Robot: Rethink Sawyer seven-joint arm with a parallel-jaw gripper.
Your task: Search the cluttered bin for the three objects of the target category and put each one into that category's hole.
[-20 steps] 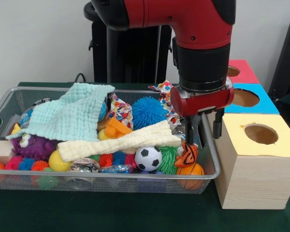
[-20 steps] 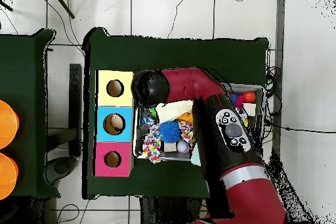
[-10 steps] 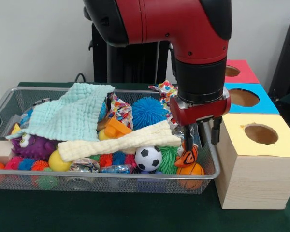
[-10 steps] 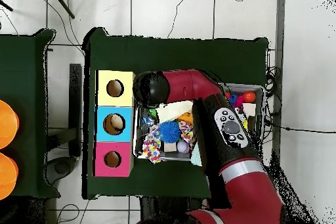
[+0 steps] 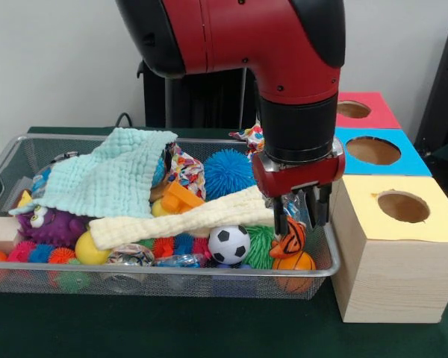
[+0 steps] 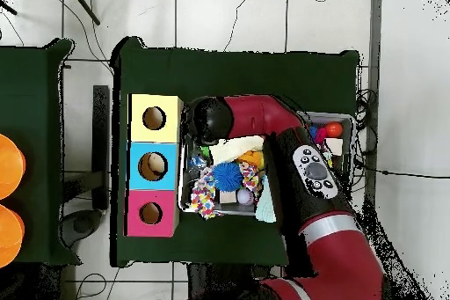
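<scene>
Poised with gripper [image 5: 299, 218] fingers parted over the tiger-striped toy [image 5: 289, 241] at the wire bin [image 5: 172, 273]'s lower right, apparently for a straight-down grasp beside the yellow-topped box [image 5: 394, 250].

Toys in bin [image 5: 325, 270], boxes [image 5: 392, 257] beside.

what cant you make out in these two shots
- Front view: whether the gripper touches the tiger-striped toy beneath it; its fingers overlap the toy.
- Front view: what lies under the mint cloth and the cream cloth.
- Overhead view: the gripper and the bin's yellow-box end, hidden by the arm.
- Overhead view: which toy is which; too small.
- Both views: what the box holes hold.
</scene>
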